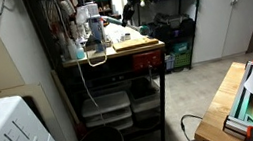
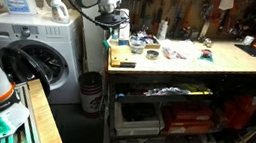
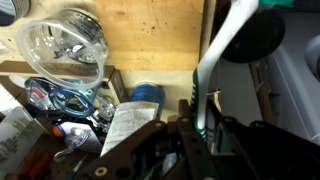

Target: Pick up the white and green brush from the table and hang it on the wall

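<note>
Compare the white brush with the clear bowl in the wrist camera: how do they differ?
The brush is long, thin and opaque white; the clear bowl is round and see-through. The brush extends from the gripper, apparently held, and crosses the bench edge; the bowl sits on the wooden benchtop. The brush looks sharp, the bowl blurrier.

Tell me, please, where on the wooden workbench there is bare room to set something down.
The light wooden bench top is barest between the small red and teal figurine and the dark items at its far corner. In the wrist view, bare wood lies between the clear glass bowl and the white and green brush. The end by the gripper is crowded.
</note>
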`<state>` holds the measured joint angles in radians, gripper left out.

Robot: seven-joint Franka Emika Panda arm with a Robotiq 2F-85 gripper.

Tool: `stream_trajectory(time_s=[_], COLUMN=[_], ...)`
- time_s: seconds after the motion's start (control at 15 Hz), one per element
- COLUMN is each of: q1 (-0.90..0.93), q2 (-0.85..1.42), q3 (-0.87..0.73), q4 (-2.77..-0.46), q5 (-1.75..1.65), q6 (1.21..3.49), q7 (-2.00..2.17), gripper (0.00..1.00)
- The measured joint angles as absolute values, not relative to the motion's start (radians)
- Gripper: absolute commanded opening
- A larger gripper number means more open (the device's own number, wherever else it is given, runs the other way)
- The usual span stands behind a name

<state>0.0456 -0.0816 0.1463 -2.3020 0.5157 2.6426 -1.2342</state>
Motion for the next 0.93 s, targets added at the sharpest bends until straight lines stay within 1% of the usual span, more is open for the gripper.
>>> stream_trajectory(time_s=[0.13, 0.2, 0.4, 0.47, 0.67, 0.93], q1=[0.079, 0.099, 0.133, 0.136, 0.145, 0.198], q2=[-0.13, -0.153, -0.208, -0.216, -0.217, -0.236], q3=[0.12, 0.103, 0.067, 0.064, 0.06, 0.051], q4=[-2.328, -2.339, -2.366, -2.37, -2.368, -2.335], q5=[0.627, 0.688, 0.772, 0.774, 0.782, 0.94], q6=[2.643, 2.642, 2.629, 2.628, 2.628, 2.629], q7=[-1.348, -1.411, -1.518, -1.522, -1.523, -1.61], gripper=[0.05, 0.19, 0.19, 0.05, 0.05, 0.05])
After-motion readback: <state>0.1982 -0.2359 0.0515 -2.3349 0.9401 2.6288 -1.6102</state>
